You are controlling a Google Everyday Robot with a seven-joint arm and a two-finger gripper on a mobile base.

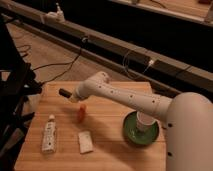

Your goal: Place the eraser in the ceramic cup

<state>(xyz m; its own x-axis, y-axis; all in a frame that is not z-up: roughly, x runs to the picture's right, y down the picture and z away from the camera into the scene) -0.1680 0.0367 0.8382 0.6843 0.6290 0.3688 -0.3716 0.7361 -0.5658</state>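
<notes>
Desk (107, 150) of light wood, with a white arm (130, 100) reaching across it from the right. We see the gripper (74, 95) over the far left part, its jaws shut and empty. The black jaws stick out leftward. The cup (145, 121) stands inside a green dish (131, 136) near the right edge, well apart from the eraser. An orange stick (81, 114), a white block (85, 142) and a tube (49, 134) lie nearer us.
</notes>
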